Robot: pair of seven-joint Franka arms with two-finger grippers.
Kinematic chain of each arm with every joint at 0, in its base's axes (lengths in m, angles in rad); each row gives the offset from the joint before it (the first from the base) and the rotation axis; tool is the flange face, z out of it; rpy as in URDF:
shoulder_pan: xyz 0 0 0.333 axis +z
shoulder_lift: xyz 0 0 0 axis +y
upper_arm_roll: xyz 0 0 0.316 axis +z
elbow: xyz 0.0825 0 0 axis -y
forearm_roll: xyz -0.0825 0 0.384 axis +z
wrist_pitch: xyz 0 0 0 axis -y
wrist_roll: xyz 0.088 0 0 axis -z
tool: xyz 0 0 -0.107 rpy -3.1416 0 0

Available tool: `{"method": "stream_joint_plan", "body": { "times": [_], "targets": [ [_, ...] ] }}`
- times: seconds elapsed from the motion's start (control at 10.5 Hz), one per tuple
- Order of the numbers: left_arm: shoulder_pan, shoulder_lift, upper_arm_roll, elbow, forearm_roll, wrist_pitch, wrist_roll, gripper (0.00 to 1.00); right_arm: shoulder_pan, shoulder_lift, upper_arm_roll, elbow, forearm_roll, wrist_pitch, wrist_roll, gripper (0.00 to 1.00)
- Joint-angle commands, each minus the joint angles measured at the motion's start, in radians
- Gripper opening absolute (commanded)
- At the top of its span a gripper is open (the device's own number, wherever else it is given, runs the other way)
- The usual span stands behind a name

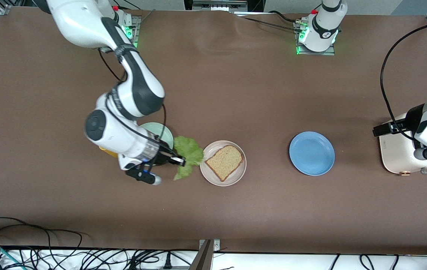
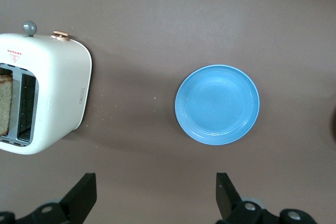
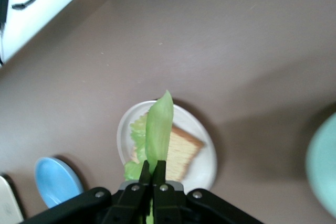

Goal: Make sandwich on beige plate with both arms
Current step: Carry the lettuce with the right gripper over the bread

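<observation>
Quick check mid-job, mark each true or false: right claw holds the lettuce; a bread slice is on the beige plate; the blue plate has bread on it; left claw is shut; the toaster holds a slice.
1. The right claw holds the lettuce leaf. True.
2. A bread slice lies on the beige plate. True.
3. The blue plate has bread on it. False: it holds nothing.
4. The left claw is shut. False: it is open, waiting above the table.
5. The toaster holds a slice. True.

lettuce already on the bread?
No: the right gripper holds the lettuce up beside the beige plate; the bread is bare.
</observation>
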Motion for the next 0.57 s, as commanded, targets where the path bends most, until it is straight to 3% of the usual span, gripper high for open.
{"method": "stream_joint_plan", "body": {
  "times": [0.0, 0.19, 0.48],
  "targets": [
    [0.003, -0.030, -0.007, -0.027, 0.031, -0.002, 0.014, 1.00, 0.052, 0.108, -0.022, 0.104, 0.068, 0.098, 0.156, 0.00],
    [0.003, -0.029, -0.007, -0.027, 0.032, -0.002, 0.014, 1.00, 0.078, 0.193, -0.013, 0.156, 0.071, 0.179, 0.233, 0.00],
    [0.003, -0.027, -0.007, -0.027, 0.030, -0.002, 0.016, 1.00, 0.141, 0.227, -0.016, 0.147, 0.073, 0.255, 0.370, 0.00]
  ]
}}
